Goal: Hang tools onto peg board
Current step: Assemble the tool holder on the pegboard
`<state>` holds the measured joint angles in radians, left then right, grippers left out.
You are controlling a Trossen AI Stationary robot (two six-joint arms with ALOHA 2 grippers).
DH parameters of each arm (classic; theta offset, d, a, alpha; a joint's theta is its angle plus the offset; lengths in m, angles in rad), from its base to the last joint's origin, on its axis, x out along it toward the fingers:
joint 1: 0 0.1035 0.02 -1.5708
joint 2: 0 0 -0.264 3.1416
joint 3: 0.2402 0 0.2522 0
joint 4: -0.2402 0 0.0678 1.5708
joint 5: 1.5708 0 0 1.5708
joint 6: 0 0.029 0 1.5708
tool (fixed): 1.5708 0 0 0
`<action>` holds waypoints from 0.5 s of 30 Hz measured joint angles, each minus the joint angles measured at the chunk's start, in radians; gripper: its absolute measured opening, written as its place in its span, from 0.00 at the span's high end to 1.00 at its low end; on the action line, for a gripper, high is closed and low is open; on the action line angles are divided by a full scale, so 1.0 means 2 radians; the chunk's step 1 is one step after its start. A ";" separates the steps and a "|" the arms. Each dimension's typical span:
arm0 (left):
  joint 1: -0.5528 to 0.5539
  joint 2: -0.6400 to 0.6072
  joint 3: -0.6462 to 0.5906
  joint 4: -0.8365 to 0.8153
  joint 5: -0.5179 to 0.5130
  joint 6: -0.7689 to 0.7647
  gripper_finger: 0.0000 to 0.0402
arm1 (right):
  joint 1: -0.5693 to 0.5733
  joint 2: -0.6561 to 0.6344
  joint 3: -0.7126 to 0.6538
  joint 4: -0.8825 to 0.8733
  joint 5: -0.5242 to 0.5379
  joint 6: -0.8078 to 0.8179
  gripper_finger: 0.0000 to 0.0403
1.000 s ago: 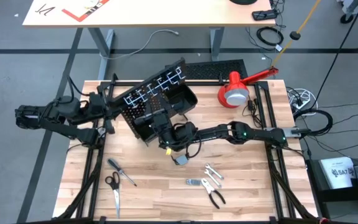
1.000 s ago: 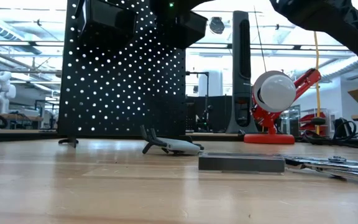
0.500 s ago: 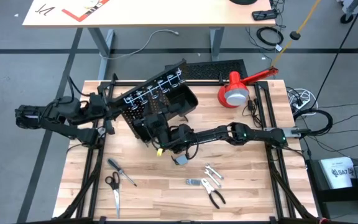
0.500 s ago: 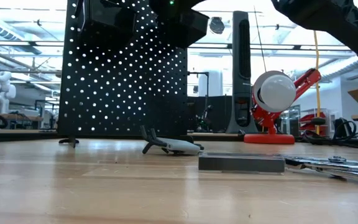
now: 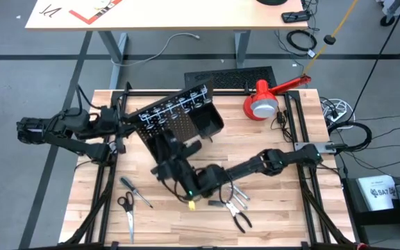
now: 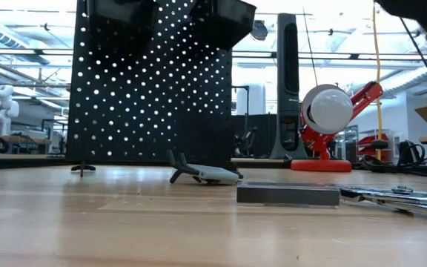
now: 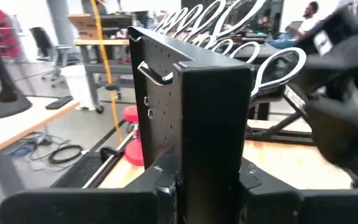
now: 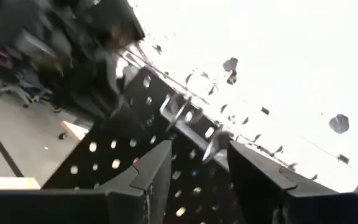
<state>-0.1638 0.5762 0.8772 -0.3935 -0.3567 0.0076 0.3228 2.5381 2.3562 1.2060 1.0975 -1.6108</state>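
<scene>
The black perforated peg board (image 5: 176, 118) stands upright on the table on its lower edge, with a small foot (image 6: 82, 169) showing in the low view (image 6: 147, 89). Silver rings (image 5: 165, 105) and black bins (image 5: 210, 121) sit on its front. My left gripper (image 5: 125, 125) is shut on its left end. My right gripper (image 5: 165, 147) is open just in front of the board, which covers part of its wrist view (image 8: 166, 162). A screwdriver (image 5: 136, 192), scissors (image 5: 126, 208), pliers (image 5: 240, 221), a wrench (image 5: 236, 193) and a small metal piece (image 5: 217, 203) lie on the table. My left gripper pinches the peg board's left side edge (image 7: 210, 155) between its two fingers, coming level from the table's left. The board stands upright in the hold, its lower edge on the table.
A red-and-white lamp (image 5: 262, 101) stands at the far right, with a flat black slotted panel (image 5: 231, 76) behind the board. A grey object (image 6: 199, 176) and a dark bar (image 6: 288, 194) lie on the table in the low view. Black frame rails run along both table sides.
My right gripper has drawn back from the board's front toward the table's near edge and a little left. The peg board has turned about its held left end, its right end swinging toward the near edge.
</scene>
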 joint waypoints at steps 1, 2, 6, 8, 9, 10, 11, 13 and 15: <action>0.000 0.000 0.000 0.000 0.008 0.000 0.84 | 0.006 -0.004 0.000 -0.004 -0.001 -0.009 0.61; 0.000 0.000 0.000 -0.001 0.016 0.001 0.84 | 0.011 -0.010 -0.002 -0.005 -0.002 -0.020 0.61; 0.000 0.000 0.000 -0.002 0.051 0.000 0.84 | 0.019 -0.021 -0.001 -0.014 0.001 -0.039 0.61; 0.000 0.000 0.000 -0.003 0.066 -0.001 0.84 | 0.019 -0.028 0.000 -0.015 0.001 -0.045 0.61; 0.000 0.000 0.000 -0.004 0.075 -0.001 0.84 | 0.020 -0.030 0.000 -0.018 0.001 -0.044 0.61; 0.000 0.000 0.000 -0.004 0.083 -0.001 0.84 | 0.021 -0.032 0.000 -0.017 0.000 -0.041 0.61; 0.000 0.000 0.000 -0.004 0.092 0.000 0.84 | 0.022 -0.034 0.000 -0.019 0.000 -0.041 0.61; 0.000 0.000 0.000 -0.005 0.107 0.001 0.84 | 0.023 -0.037 0.000 -0.032 -0.002 -0.036 0.61; 0.000 0.000 0.000 -0.005 0.115 0.000 0.84 | 0.025 -0.039 0.000 -0.057 -0.005 -0.034 0.61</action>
<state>-0.1642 0.5758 0.8776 -0.4034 -0.1271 0.0075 0.3721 2.4594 2.3558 1.0911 1.0875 -1.6792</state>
